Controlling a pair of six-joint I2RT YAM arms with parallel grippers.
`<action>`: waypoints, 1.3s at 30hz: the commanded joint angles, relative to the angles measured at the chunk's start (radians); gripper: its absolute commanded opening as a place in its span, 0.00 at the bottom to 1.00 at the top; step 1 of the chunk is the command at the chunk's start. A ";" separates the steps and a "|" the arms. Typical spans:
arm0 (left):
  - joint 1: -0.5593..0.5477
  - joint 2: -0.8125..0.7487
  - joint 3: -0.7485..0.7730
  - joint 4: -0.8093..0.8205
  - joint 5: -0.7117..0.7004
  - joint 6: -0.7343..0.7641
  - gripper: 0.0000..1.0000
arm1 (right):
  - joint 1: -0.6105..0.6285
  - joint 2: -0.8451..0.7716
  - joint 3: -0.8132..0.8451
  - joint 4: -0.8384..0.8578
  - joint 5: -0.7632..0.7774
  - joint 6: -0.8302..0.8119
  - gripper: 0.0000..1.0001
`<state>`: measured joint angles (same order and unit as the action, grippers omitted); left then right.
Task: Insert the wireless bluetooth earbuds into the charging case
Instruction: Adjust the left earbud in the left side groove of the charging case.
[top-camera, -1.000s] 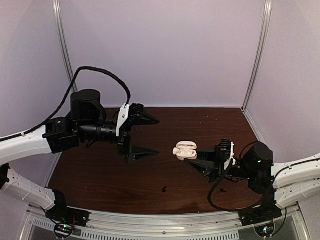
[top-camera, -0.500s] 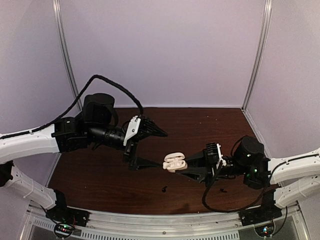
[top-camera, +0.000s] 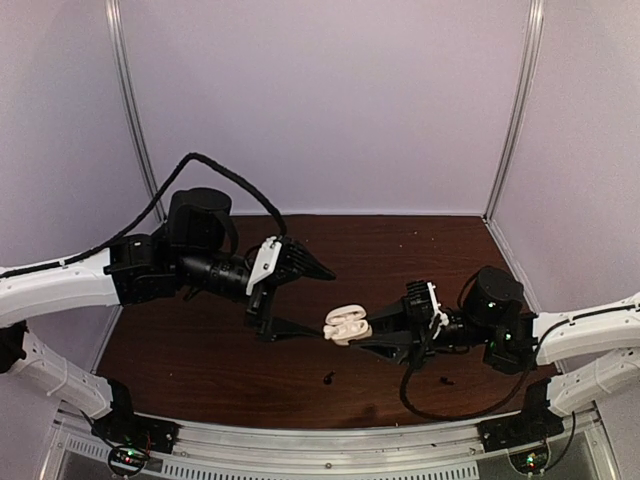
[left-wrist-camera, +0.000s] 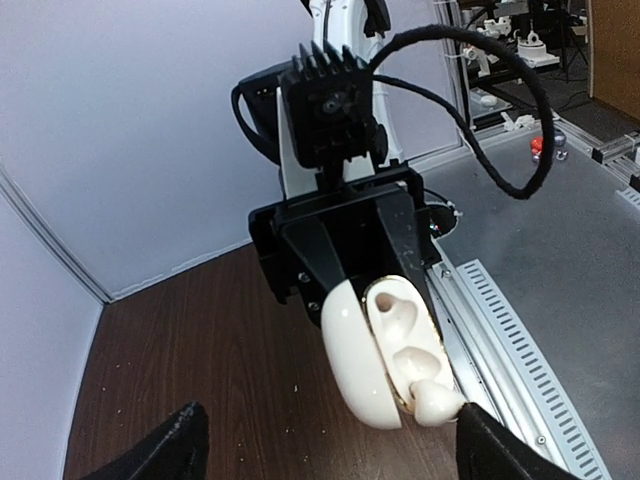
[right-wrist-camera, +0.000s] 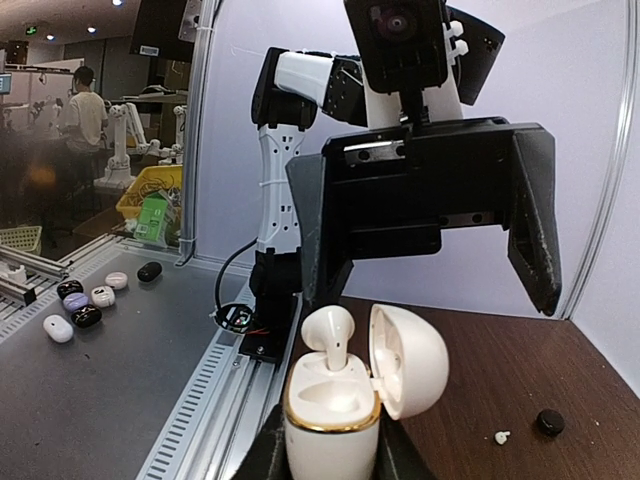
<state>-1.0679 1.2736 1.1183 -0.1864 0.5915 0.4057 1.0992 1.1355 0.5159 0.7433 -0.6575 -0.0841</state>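
My right gripper (top-camera: 368, 336) is shut on a white charging case (top-camera: 347, 325) and holds it above the table, lid open. In the right wrist view (right-wrist-camera: 330, 455) one white earbud (right-wrist-camera: 328, 336) stands stem-down, partly in the case (right-wrist-camera: 335, 415). My left gripper (top-camera: 326, 302) is open, its fingers straddling the case. In the left wrist view (left-wrist-camera: 330, 432) the earbud (left-wrist-camera: 436, 399) touches my left gripper's fingertip (left-wrist-camera: 488, 448), and the other slot of the case (left-wrist-camera: 360, 350) is empty. Two black earbuds (top-camera: 329, 377) (top-camera: 446, 381) lie on the table.
A metal rail (top-camera: 330, 440) runs along the table's near edge. Grey walls close in the back and sides. A small white ear tip (right-wrist-camera: 502, 437) and a black bud (right-wrist-camera: 548, 421) lie on the wood. Several other cases (right-wrist-camera: 78, 300) lie on a grey bench outside.
My right gripper has carried the case left, toward the table's middle. My left gripper has swung right and down until its open fingers straddle the case.
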 joint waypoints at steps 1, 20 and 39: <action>-0.004 0.022 0.021 0.062 -0.020 -0.017 0.86 | -0.004 0.006 0.030 0.025 -0.026 0.022 0.00; -0.005 -0.027 0.003 0.086 -0.057 0.026 0.85 | -0.027 0.015 0.012 0.061 -0.060 0.098 0.00; -0.167 -0.122 0.010 -0.165 -0.299 0.407 0.78 | -0.113 0.004 -0.039 0.117 -0.215 0.349 0.00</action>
<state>-1.1664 1.1393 1.1179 -0.2947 0.3721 0.6811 0.9936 1.1240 0.4572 0.8242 -0.7891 0.2058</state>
